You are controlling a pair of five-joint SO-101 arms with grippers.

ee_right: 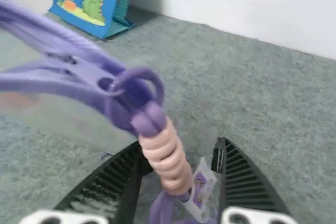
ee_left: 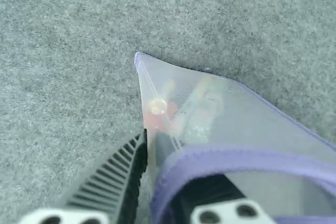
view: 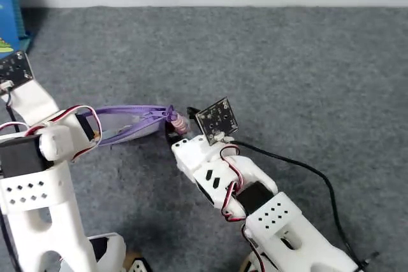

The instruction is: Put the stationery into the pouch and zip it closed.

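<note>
over a grey carpeted table (view: 287, 62), a clear pouch (view: 127, 125) with a purple zip (view: 137, 113) stretches between the 2 arms. the left gripper (ee_left: 168, 171) is clamped on 1 end of it. the right gripper (ee_right: 179, 148) stands open around the pink coiled zip pull (ee_right: 167, 161). pale stationery (ee_left: 178, 114) sits in the pouch's corner.

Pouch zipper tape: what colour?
Purple. The zipper tape shows best in the right wrist view.

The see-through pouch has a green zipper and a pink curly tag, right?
No. The zipper on the see-through plastic pouch is purple, not green, as the right wrist view shows. Its pink curly tag is there.
</note>
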